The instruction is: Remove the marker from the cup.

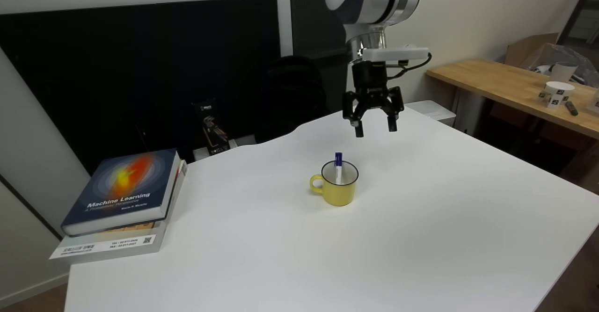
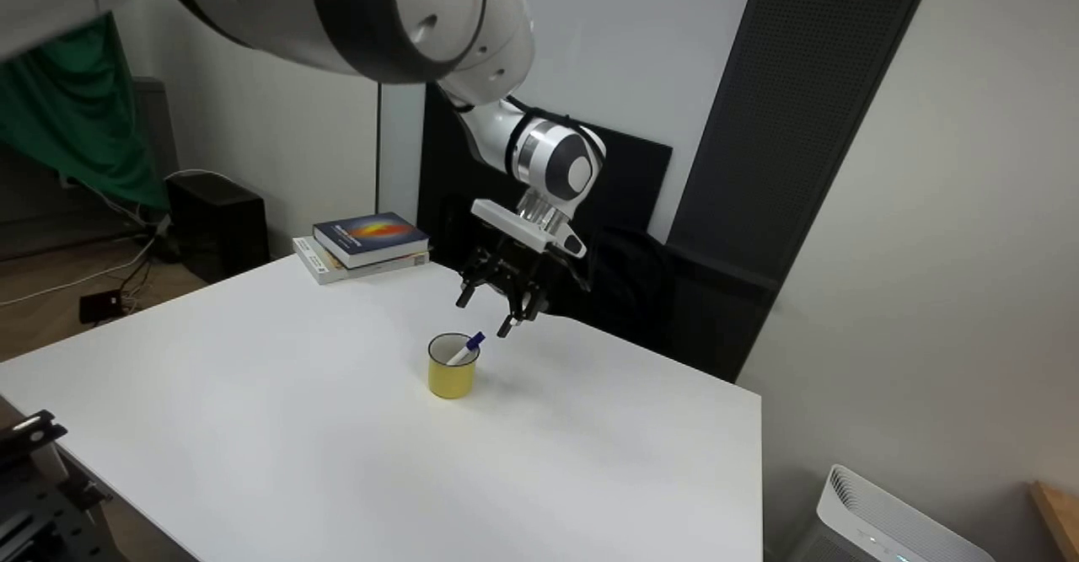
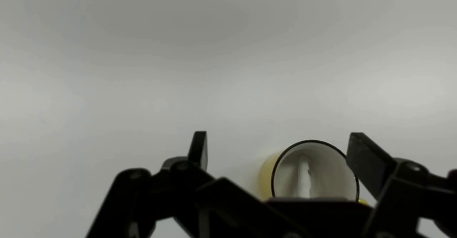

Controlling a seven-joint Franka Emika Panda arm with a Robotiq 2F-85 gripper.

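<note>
While I have the gripper (image 1: pixel 376 131) higher than the yellow mug (image 1: pixel 338 197) and off to one side of it, its two fingers (image 1: pixel 359 130) stand spread, with a wide gap between them. The marker (image 1: pixel 338 168) is inside the mug, tilted, its white body down in it and its dark blue cap (image 1: pixel 338 157) poking above the rim. I see the mug upright on the white table (image 1: pixel 421 237), its handle (image 1: pixel 315 178) pointing to the side where a dark blue book (image 1: pixel 100 199) lies on a paler book (image 1: pixel 117 244), both well apart from the mug. In my wrist view the mug shows between the fingers, close to one of them, and the gripper's dark body hides part of it along with the marker's upper end.
</note>
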